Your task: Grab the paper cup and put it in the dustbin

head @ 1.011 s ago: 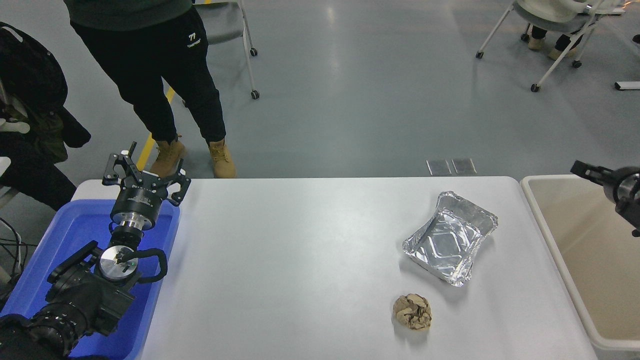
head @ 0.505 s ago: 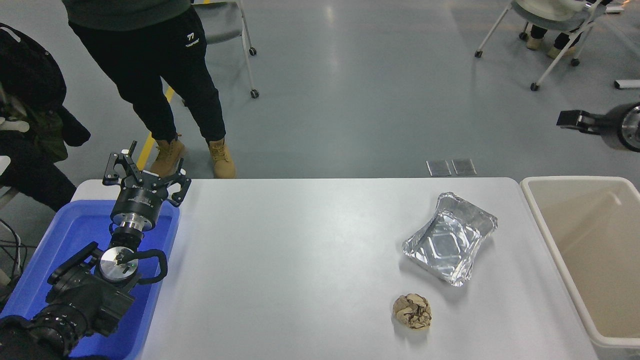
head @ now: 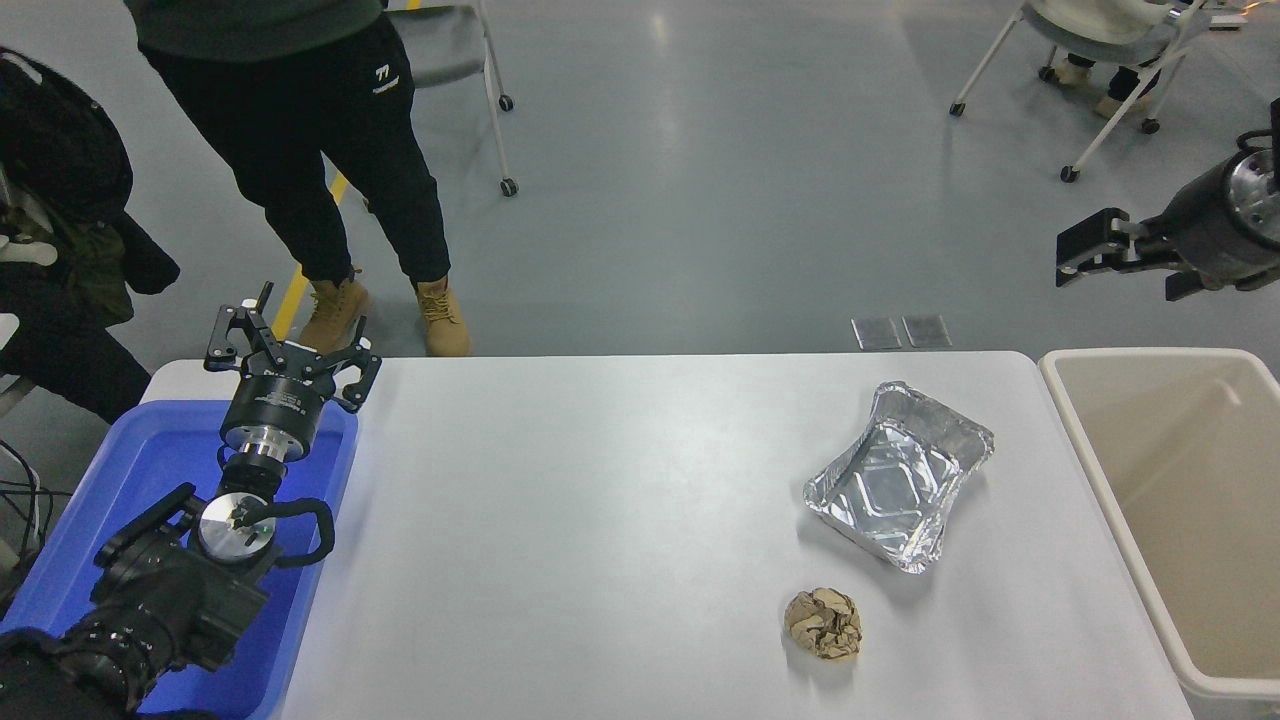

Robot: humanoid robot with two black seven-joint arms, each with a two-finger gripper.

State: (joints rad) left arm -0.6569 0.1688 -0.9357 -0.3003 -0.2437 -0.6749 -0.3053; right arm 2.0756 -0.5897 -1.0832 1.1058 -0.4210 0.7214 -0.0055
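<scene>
We find no paper cup on the bench or in any visible part of the dustbin; its location cannot be determined from this view. The dustbin stands against the right end of the white bench, and the portion of its interior that we see shows only bare beige walls and floor.

The right hand hangs in the air above and beyond the dustbin's far left corner, over the floor, pointing left. It holds nothing. Its fingers appear to stand somewhat apart, though at this angle we cannot judge the gap reliably.

On the bench, nearest the dustbin, we see a silver foil tray, lying at an angle. Just in front of it, apart from it, lies a crumpled brown paper ball.

At the left end, the left hand is parked above the far edge of a blue tub, fingers spread wide, empty.

A person in dark trousers and tan boots stands beyond the bench's far left corner.
</scene>
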